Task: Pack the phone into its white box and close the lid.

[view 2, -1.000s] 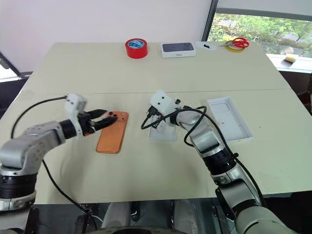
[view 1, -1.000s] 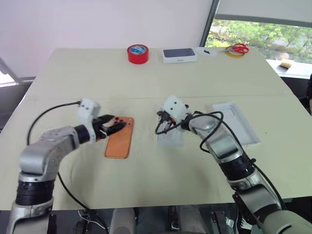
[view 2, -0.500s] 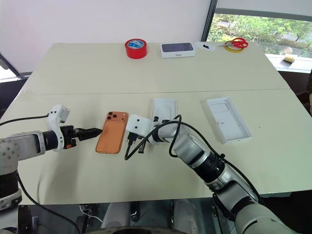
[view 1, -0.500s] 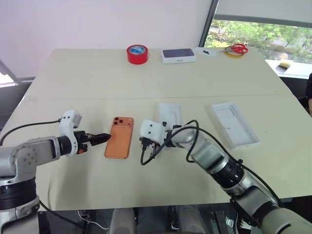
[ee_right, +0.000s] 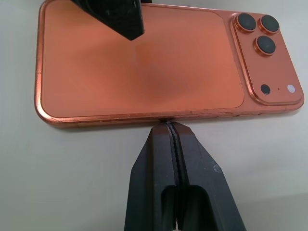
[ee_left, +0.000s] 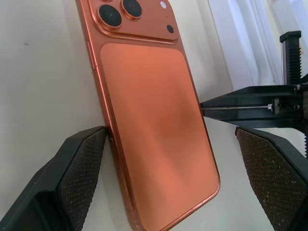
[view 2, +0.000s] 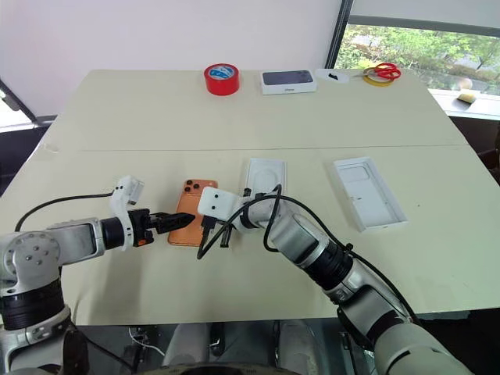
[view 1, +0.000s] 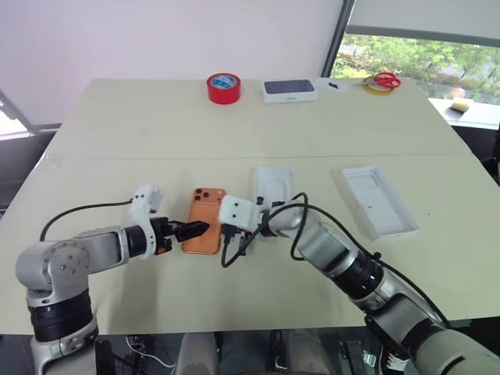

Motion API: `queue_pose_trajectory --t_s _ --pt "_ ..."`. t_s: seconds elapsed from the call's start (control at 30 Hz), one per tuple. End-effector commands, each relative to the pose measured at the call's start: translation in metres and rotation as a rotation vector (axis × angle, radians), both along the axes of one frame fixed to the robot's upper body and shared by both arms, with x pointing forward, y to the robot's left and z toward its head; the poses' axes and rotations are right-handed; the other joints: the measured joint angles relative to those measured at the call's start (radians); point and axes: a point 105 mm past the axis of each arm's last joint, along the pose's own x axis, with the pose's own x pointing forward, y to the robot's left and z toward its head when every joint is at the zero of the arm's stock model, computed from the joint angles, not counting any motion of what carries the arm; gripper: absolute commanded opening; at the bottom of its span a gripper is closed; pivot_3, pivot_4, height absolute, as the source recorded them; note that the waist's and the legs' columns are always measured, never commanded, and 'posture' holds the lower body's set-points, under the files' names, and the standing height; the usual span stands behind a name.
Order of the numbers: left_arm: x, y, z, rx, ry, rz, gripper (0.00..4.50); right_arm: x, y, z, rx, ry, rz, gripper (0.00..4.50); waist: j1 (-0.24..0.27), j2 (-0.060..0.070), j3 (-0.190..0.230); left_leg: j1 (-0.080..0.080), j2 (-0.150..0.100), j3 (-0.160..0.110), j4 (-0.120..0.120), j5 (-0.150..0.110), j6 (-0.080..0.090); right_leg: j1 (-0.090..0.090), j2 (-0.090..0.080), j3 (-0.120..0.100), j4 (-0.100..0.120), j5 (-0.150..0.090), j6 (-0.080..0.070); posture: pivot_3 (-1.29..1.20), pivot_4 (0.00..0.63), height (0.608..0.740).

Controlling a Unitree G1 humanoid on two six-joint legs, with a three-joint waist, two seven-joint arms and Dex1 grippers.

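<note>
Right now the phone [view 1: 205, 230] is lying back-up on the table [view 1: 156, 125], in front of me and a little left of centre. It is flat and orange with rounded corners, and its raised camera block with three dark lenses is sitting at the far corner. Its metal edge is catching a brighter copper shine than the matte back.

My left gripper [view 1: 193, 230] is reaching in from the left with its jaws spread wide, one finger [ee_left: 77, 178] touching the phone's left long edge and the other standing clear beyond the right edge, so nothing is being held. My right gripper [ee_right: 172, 126] is pinched fully together, its tip pressing against the phone's right long edge from the other side.

The white box [view 1: 273, 185] is resting just right of the phone, beyond my right wrist, and the lid [view 1: 376, 199] is lying well apart to the right, inside face up. A red tape roll [view 1: 223, 87], a closed box with a dark phone picture [view 1: 289, 90] and scissors [view 1: 382, 80] are sitting along the far edge.

Compared with half a second ago, my left gripper is now up against the phone, where it was hovering short of it. A second ago my right gripper was over the white box; it is now beside the phone.
</note>
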Motion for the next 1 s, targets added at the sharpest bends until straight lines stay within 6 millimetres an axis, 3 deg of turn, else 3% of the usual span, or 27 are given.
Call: queue_pose_trajectory --t_s 0.03,0.23,0.5,0.6,0.7,0.9,1.0 --pt "-0.009 -0.029 -0.005 -0.097 0.064 -0.123 4.48 -0.004 0.005 0.005 0.024 -0.014 0.005 0.0 0.007 0.0 0.0 0.0 0.0 0.0 0.0 0.0 0.0 0.0 0.0 0.0 0.0 0.0 0.0 0.0 0.15 0.73" --pt "-0.004 -0.026 0.0 -0.106 0.058 -0.11 4.48 -0.003 0.003 0.005 0.029 -0.01 -0.013 0.0 0.002 0.0 0.0 0.001 0.0 0.0 0.0 0.0 0.0 0.0 0.0 0.0 0.0 0.0 0.0 0.0 0.15 0.73" --pt "0.01 -0.004 0.005 -0.129 0.051 0.013 4.48 -0.003 0.003 0.004 0.032 -0.011 -0.019 0.0 -0.005 0.0 0.0 0.001 0.0 0.0 -0.001 0.0 0.0 0.0 0.0 0.0 0.0 0.0 0.0 0.0 0.15 0.73" --pt "0.01 -0.004 0.006 -0.142 0.048 0.018 3.67 -0.002 0.003 0.005 0.032 -0.013 -0.02 0.0 -0.012 -0.001 0.0 0.0 0.0 0.0 -0.001 0.0 0.0 0.0 0.0 0.0 0.0 0.0 0.0 0.0 0.15 0.73" --pt "0.009 -0.003 0.005 -0.145 0.054 0.02 2.27 -0.002 0.003 0.005 0.032 -0.016 -0.021 0.0 -0.012 -0.001 0.0 0.0 0.0 0.0 -0.001 0.0 0.0 -0.001 0.001 0.0 0.0 0.0 0.0 0.0 0.15 0.73" --pt "0.011 0.002 0.001 -0.194 0.08 0.07 2.27 0.0 0.0 0.01 0.033 -0.039 -0.024 0.0 -0.012 -0.001 0.0 0.0 0.0 0.0 -0.001 0.0 0.0 -0.001 0.0 0.0 0.0 0.0 0.0 0.0 0.15 0.73" --pt "0.012 0.005 0.003 -0.224 0.074 0.09 1.32 0.003 -0.005 0.022 0.064 -0.061 -0.043 0.0 -0.012 -0.002 0.001 0.0 0.0 0.0 -0.001 0.0 0.0 -0.001 0.0 0.0 0.0 0.0 0.0 0.0 0.15 0.73"
